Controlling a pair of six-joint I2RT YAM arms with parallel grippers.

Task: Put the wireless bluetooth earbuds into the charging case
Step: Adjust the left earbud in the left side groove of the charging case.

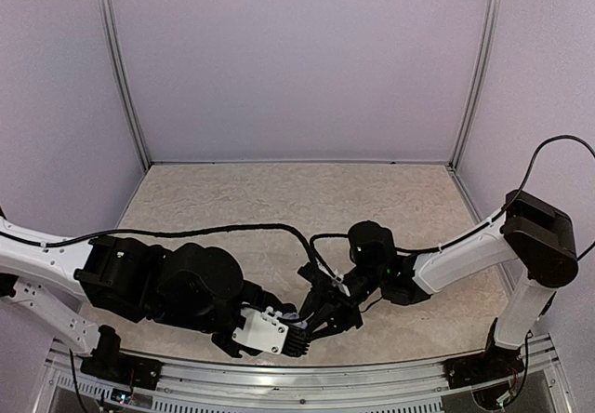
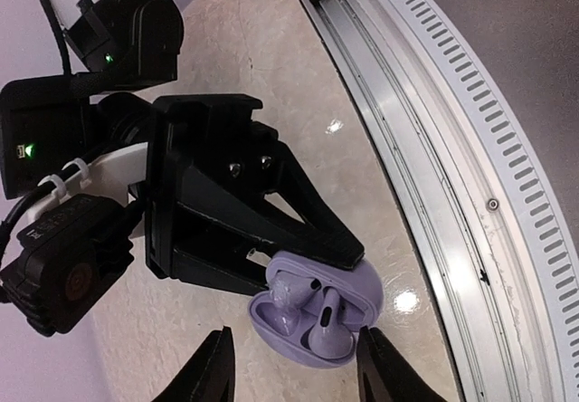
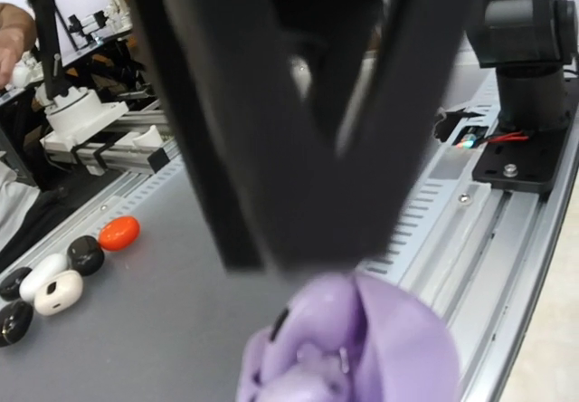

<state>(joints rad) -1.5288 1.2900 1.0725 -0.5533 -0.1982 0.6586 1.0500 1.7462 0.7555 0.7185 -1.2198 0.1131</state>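
Observation:
The lavender charging case (image 2: 348, 280) is held open above the beige table close to the near rail. Two lavender earbuds lie in it: one (image 2: 329, 331) sits in the right well with its stem up, the other (image 2: 291, 295) lies tilted over the left well. My right gripper (image 2: 348, 255) comes in from the upper left and is shut on the case's lid (image 3: 398, 339); its blurred fingers (image 3: 271, 194) meet just above the lid. The left gripper (image 2: 294, 334) is open, one fingertip on each side of the case and neither touching it. From above, both grippers (image 1: 307, 329) meet at the table's front.
A grooved aluminium rail (image 2: 434, 148) runs along the table's near edge. Beyond it, on a grey surface off the table, lie an orange case (image 3: 118, 232) and several black and white ones (image 3: 56, 291). An arm base (image 3: 529, 49) stands on the rail.

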